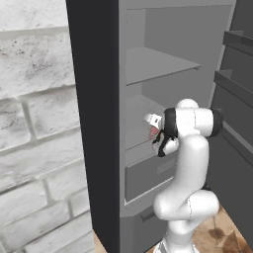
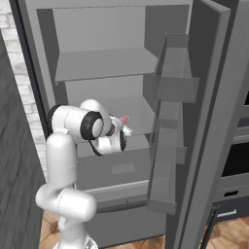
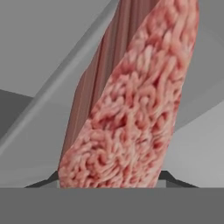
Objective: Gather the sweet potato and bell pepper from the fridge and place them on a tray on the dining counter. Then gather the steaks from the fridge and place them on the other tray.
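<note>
Gripping a steak [image 3: 131, 113], the gripper [image 3: 109, 181] sits inside the fridge [image 2: 121, 63].

**Colours in and around the open fridge**

The fridge [image 2: 112, 63] is plain grey inside: shelves, back wall and drawer [image 2: 116, 170] all one flat tone, the door [image 2: 204, 121] a shade darker. The arm [image 1: 190, 163] is white with black joint bands. The steak [image 3: 131, 118] is pink-red, its broad face mottled with pale, curly marbling, its side streaked in duller brown-red lines. The wall [image 1: 34, 123] beside the fridge is whitewashed brick with grey mortar. The floor [image 1: 222, 234] is warm orange-brown.
</note>
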